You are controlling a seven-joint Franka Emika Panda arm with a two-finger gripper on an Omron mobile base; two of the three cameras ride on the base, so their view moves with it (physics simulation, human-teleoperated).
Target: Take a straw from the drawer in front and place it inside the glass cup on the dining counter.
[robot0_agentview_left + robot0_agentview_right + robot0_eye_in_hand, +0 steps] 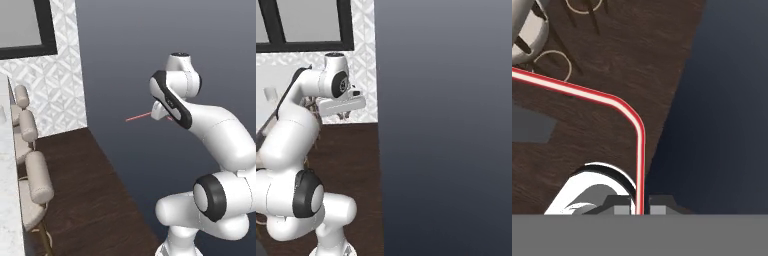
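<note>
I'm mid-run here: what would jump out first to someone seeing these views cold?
The red-and-white straw, pinched in the hand and bending sharply in the hand view; from the left base view it pokes out leftward beside the arm. Next, the padded stools lined along the white dining counter at far left, above dark wood floor.

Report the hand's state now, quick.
Hand: shut on the straw, pinched between its fingertips.

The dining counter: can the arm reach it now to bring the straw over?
Probably not yet. The gripper holds the straw over dark floor, and the dining counter lies far off beyond the stools.
</note>
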